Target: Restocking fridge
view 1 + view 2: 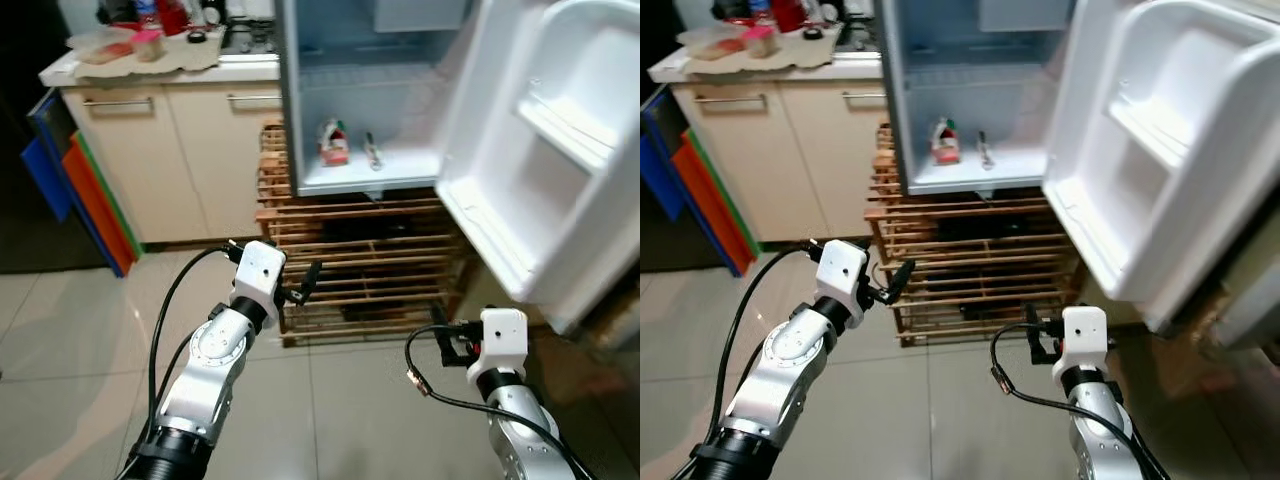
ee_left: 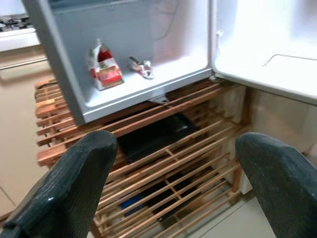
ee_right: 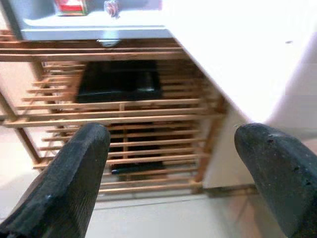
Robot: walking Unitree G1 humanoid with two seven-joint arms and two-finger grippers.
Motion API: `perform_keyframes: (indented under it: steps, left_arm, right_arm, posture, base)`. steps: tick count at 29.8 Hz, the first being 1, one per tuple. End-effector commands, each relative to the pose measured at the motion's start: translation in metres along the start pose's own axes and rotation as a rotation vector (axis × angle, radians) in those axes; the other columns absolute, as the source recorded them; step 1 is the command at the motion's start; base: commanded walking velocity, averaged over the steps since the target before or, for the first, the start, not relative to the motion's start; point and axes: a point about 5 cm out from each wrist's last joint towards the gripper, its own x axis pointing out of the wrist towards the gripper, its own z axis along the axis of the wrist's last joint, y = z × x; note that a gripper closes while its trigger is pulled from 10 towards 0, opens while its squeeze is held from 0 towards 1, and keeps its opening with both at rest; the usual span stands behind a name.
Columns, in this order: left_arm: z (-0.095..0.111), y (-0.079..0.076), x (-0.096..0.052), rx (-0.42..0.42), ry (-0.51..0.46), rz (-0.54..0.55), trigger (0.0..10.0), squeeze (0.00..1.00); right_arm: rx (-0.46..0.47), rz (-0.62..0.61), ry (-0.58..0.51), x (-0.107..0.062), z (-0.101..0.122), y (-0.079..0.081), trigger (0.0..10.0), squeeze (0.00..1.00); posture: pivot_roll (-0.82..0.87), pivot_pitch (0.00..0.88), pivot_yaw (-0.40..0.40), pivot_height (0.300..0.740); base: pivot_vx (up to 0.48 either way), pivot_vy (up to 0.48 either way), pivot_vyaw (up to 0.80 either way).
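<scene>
Tiled kitchen floor [image 1: 60, 330], small fridge [image 1: 370, 100] raised on wooden rack [image 1: 360, 270], door [image 1: 545, 150] swung wide for loading. Red carton [image 1: 334, 143] on fridge's bottom shelf. Left gripper [image 1: 305, 283] and right gripper [image 1: 445, 345] below fridge, jaws spread, empty, likely ready to fetch stock.
</scene>
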Motion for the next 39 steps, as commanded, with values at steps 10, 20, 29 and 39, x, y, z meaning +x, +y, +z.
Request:
perform_keyframes:
  steps: [10,20,29,39]
  left_arm:
    - [-0.001,0.010,-0.002,0.018,0.009,0.024,10.0,0.00]
    - [-0.035,0.010,-0.002,0.006,0.158,0.020,10.0,0.00]
    - [-0.083,0.012,-0.011,-0.001,0.381,0.037,10.0,0.00]
    - [-0.115,0.022,-0.023,-0.013,0.604,0.094,10.0,0.00]
  right_arm:
    - [0.012,0.014,-0.021,0.003,0.005,0.005,10.0,0.00]
    - [-0.018,0.000,0.294,-0.013,-0.064,-0.014,10.0,0.00]
    - [-0.074,0.050,0.766,-0.078,-0.148,-0.031,10.0,0.00]
    - [-0.280,-0.372,0.724,-0.069,-0.128,-0.099,10.0,0.00]
  posture:
    - [0.02,0.000,0.028,0.740]
    - [-0.01,0.000,0.048,0.740]
    - [0.00,0.000,0.040,0.740]
    - [-0.01,0.000,0.047,0.740]
  base:
    - [0.000,-0.341,0.00]
    - [0.000,-0.301,0.00]
    - [0.000,0.000,0.00]
    - [0.000,0.000,0.00]
